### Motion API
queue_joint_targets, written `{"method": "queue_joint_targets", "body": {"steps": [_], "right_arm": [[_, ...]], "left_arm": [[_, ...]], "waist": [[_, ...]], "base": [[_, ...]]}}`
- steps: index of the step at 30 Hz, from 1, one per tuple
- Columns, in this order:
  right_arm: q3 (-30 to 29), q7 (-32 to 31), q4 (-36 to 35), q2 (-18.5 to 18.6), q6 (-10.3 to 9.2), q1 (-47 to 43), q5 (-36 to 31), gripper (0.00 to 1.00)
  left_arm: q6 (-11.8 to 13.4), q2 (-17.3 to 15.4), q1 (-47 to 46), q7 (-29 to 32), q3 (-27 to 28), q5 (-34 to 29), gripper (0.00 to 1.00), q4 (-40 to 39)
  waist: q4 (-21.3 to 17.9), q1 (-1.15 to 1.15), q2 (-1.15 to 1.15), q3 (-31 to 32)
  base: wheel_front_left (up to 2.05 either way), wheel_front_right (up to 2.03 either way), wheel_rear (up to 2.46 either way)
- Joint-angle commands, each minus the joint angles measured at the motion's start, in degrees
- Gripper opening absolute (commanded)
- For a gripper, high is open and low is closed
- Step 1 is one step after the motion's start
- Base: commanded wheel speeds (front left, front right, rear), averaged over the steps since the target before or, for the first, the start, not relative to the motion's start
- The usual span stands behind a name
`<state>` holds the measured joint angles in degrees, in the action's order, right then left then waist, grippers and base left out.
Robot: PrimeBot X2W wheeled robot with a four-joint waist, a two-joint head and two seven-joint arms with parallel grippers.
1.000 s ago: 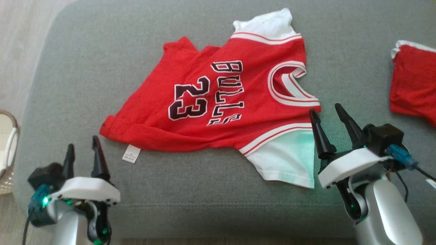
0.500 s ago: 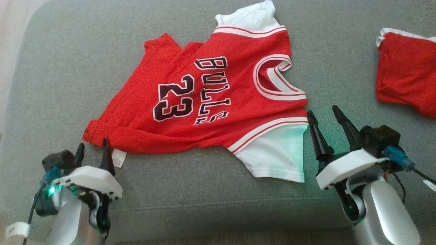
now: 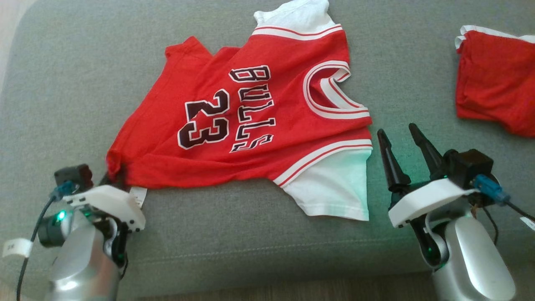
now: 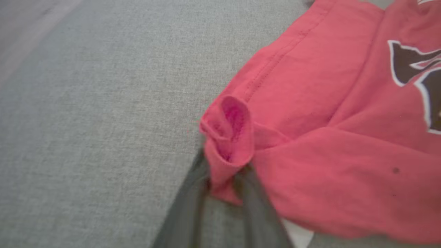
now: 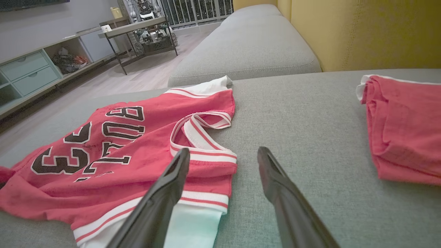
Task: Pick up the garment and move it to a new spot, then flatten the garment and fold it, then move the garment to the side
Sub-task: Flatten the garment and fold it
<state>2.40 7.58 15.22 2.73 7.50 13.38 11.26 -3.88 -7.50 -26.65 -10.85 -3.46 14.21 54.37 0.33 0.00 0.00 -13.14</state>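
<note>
— Where does the red mesh basketball jersey with white trim and black "BULLS 23" lettering (image 3: 250,125) lie?

— Spread across the middle of the head view on the grey woven sofa cushion (image 3: 62,104), neck opening toward the right, one white sleeve (image 3: 334,188) at lower centre.

— And the left gripper (image 4: 225,168)?

— At the lower left. Its dark fingers are drawn narrow on either side of the jersey's bunched hem corner, and the fabric curls up between them. A small white label (image 3: 139,195) sits just beside it.

— The right gripper (image 3: 396,128)?

— At the lower right, fingers spread wide and holding nothing, tips just beside the jersey's shoulder edge, not touching it.

— Anything else on the cushion?

— A second red cloth piece with a white edge (image 3: 493,79) at the upper right, well apart from the jersey.

— Any containers?

— In the right wrist view's upper left stands a pale cabinet with green drawers (image 5: 27,69). Its open compartment (image 5: 67,62) holds a dark heap, too small to tell what it is.
</note>
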Motion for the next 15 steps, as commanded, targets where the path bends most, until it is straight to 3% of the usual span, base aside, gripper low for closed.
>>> {"method": "queue_joint_targets", "body": {"steps": [1,9,15], "right_arm": [[1.1,0.8,-1.5,0.1,-0.01,1.8,0.3,1.00],[0.6,0.4,-0.2,0.1,-0.01,0.7,1.4,1.00],[1.4,-2.7,3.5,0.1,-0.01,-1.8,6.2,1.00]], "left_arm": [[-0.1,-1.5,-0.8,0.7,0.8,-0.2,0.00,1.4],[0.4,-1.6,-1.0,-3.6,2.5,1.3,0.00,-2.6],[-0.3,-0.4,2.9,-4.1,5.6,1.6,0.00,-19.8]], "waist": [[0.0,0.00,0.00,0.0],[0.6,0.00,0.00,1.2],[1.6,0.00,0.00,2.4]], "base": [[0.00,0.00,0.00],[0.00,0.00,0.00],[0.00,0.00,0.00]]}}
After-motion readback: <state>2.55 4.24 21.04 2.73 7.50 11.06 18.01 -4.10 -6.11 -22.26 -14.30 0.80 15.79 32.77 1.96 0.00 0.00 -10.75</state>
